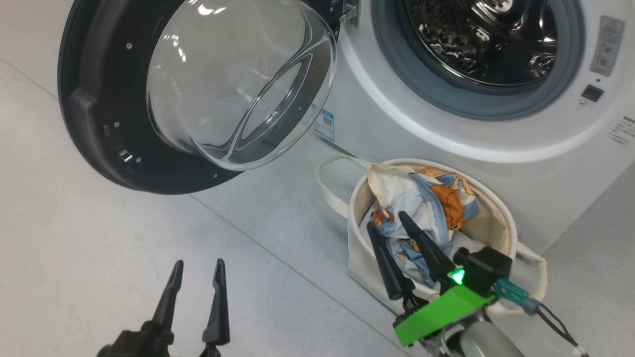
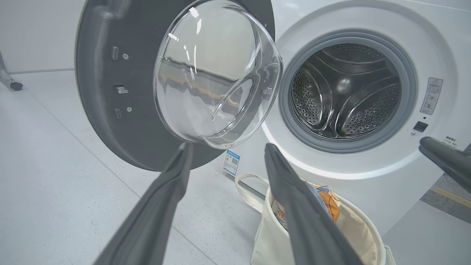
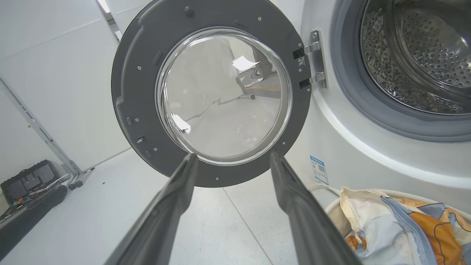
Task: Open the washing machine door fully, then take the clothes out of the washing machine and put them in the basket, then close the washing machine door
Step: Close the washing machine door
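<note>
The clothes [image 1: 436,198] are in the basket [image 1: 493,229]. The left hand [image 1: 199,263] and right hand [image 1: 386,220] are wide, holding nothing. Next, I think, push the washing machine door [image 1: 94,129] shut.

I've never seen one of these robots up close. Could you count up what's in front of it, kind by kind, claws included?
washing machine: 1
door, swung open: 1
basket: 1
heap of clothes in the basket, pieces too bunched to count: 1
left gripper and right gripper, both open: 2
Total: 6
</note>
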